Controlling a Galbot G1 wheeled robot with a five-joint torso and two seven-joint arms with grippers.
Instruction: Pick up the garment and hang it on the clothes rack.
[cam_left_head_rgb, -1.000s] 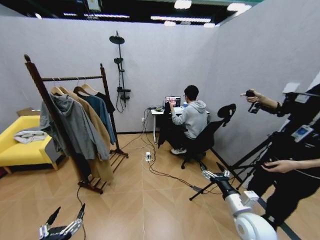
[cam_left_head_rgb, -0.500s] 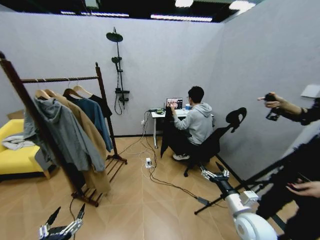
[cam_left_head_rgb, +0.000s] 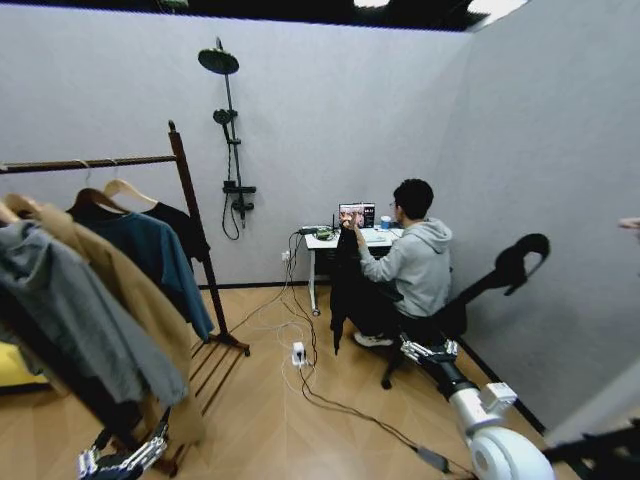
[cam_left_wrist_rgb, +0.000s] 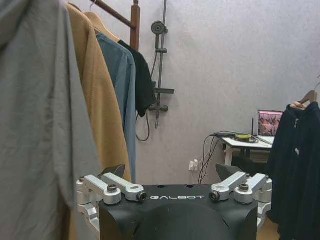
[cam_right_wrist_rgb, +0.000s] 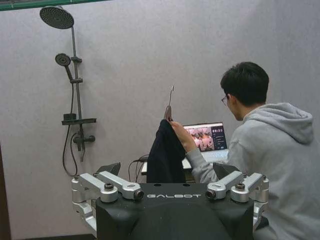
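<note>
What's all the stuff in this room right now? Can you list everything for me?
garment: one, black, on a hanger that a seated person's hand holds up by the desk.
clothes rack: one, dark red-brown wood, on the left.
clothes on the rack: four, grey, tan, teal-blue, black, side by side on the rod.
shower fixture: one, dark, on the back wall.
desk: one, white, against the back wall, laptop on it.
power strip: one, white, on the floor with cables.
left gripper: one, silver, open, low near the rack's base.
right gripper: one, silver, open, raised toward the person.
</note>
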